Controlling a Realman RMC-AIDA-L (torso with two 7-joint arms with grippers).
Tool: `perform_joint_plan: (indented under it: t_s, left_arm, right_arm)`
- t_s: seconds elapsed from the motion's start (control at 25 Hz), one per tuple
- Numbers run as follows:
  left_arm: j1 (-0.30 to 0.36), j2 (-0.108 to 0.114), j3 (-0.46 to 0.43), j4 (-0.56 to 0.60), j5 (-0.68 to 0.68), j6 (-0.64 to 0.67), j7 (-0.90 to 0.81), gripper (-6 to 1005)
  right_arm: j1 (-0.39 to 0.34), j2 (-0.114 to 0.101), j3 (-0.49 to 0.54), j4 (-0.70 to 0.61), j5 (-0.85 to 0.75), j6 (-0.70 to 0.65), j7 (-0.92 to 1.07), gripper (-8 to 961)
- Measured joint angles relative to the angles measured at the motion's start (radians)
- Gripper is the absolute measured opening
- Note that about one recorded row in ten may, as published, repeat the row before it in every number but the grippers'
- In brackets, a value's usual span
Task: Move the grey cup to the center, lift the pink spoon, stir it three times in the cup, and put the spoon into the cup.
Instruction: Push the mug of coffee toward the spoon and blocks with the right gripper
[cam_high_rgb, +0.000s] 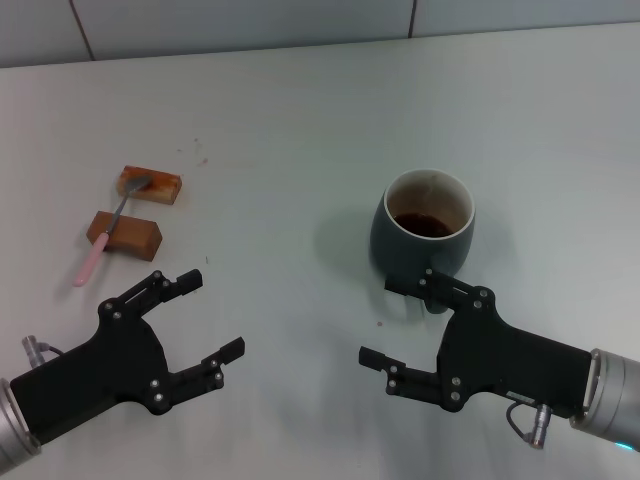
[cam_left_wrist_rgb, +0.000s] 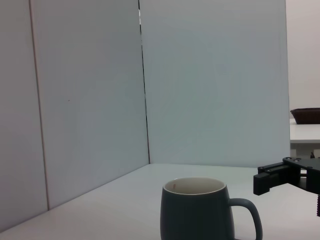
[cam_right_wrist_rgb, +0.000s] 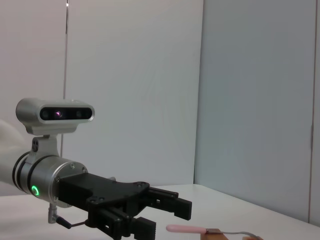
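Overhead, a pale grey-white table (cam_high_rgb: 300, 130) meets a wall of light panels with dark seams. Grey cup (cam_high_rgb: 428, 222) sits right of centre, dark liquid inside, handle toward the robot. Pink spoon (cam_high_rgb: 108, 232) lies far left, propped across two brown blocks (cam_high_rgb: 125, 232), bowl on the farther one. Left gripper (cam_high_rgb: 198, 316) hovers near the blocks, fingers spread wide, empty. Right gripper (cam_high_rgb: 390, 320) hovers just before the cup, also wide, empty.

White table (cam_high_rgb: 300, 120): grey cup (cam_high_rgb: 428, 222), two brown blocks (cam_high_rgb: 151, 184).
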Motion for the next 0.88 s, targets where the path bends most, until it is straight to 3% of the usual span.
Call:
perform_joint_plan:
  t_s: [0.52,0.88]
  left_arm:
    - [0.0,0.0,0.0,0.0,0.0,0.001,0.0,841]
    - [0.0,-0.002,0.0,0.0,0.0,0.006,-0.001,841]
  right_arm:
    - [-0.002,0.0,0.007,0.003,0.005,-0.013,0.006,744]
    - [-0.081,-0.001,0.166,-0.033,0.205,-0.126,-0.028,715]
